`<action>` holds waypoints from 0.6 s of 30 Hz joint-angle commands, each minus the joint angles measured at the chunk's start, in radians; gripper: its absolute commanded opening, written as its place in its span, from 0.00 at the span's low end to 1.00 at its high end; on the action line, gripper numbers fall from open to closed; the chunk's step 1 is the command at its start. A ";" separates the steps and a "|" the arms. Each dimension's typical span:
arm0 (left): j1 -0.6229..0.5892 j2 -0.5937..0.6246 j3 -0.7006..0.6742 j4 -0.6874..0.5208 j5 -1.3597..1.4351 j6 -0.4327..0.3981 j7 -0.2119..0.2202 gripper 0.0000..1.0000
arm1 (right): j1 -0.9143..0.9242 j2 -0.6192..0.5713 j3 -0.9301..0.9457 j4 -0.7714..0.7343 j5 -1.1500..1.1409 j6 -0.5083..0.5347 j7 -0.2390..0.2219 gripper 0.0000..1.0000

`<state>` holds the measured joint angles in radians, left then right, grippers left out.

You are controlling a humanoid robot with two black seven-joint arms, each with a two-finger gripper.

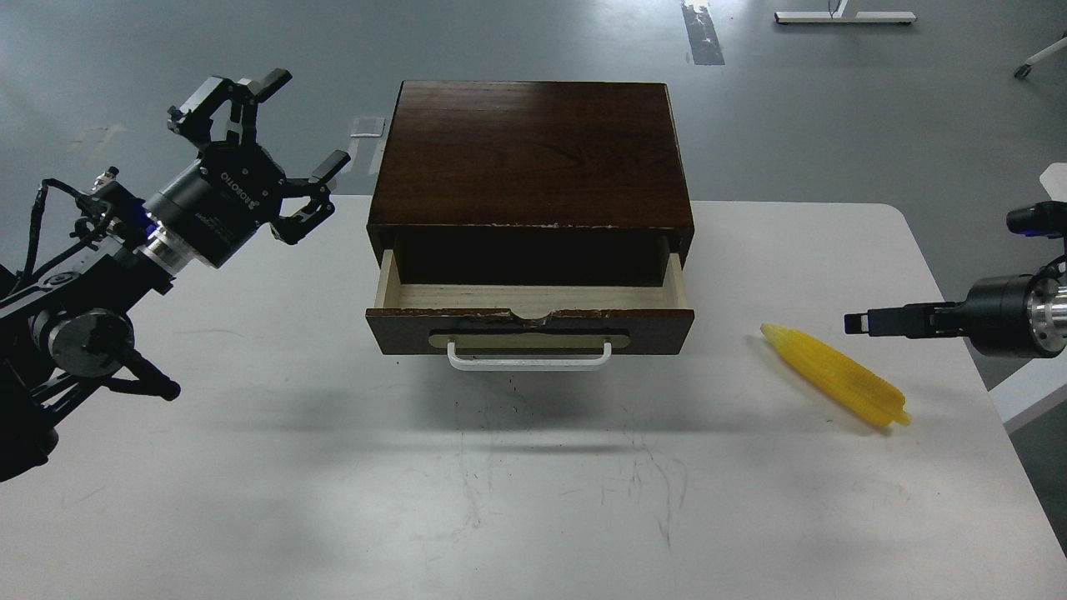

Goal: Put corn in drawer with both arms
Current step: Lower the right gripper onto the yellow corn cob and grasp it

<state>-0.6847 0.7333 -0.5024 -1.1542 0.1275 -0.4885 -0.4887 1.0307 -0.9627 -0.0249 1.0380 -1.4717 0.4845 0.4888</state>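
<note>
The yellow corn (834, 376) lies on the white table, right of the cabinet, paler tip pointing up-left. The drawer (529, 329) with its white handle (529, 358) is partly pulled out, and the pale wood inside shows nothing in it. My left gripper (271, 133) is open and empty, held in the air left of the cabinet's back left corner. My right gripper (859, 322) is seen edge-on as one thin dark bar, just right of and slightly above the corn, apart from it. Its fingers cannot be told apart.
The dark brown cabinet (533, 150) stands at the table's (333, 467) far middle. The table's right edge runs to the right of the corn, a gap away from it. Grey floor lies beyond, with a white stand base (844, 15) far back.
</note>
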 commanded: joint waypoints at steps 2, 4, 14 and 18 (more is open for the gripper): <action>0.002 -0.003 -0.004 -0.001 0.001 0.000 0.000 0.98 | 0.006 0.059 -0.041 -0.035 -0.058 -0.040 0.000 1.00; 0.002 -0.009 -0.010 -0.001 0.001 0.000 0.000 0.98 | 0.008 0.088 -0.062 -0.062 -0.061 -0.061 0.000 1.00; 0.004 -0.011 -0.015 -0.002 0.001 0.000 0.000 0.98 | 0.011 0.185 -0.147 -0.145 -0.099 -0.122 0.000 1.00; 0.004 -0.011 -0.015 -0.002 0.001 0.000 0.000 0.98 | 0.011 0.216 -0.179 -0.161 -0.101 -0.144 0.000 1.00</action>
<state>-0.6811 0.7226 -0.5168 -1.1562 0.1289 -0.4888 -0.4887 1.0416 -0.7665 -0.1823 0.8868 -1.5698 0.3524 0.4887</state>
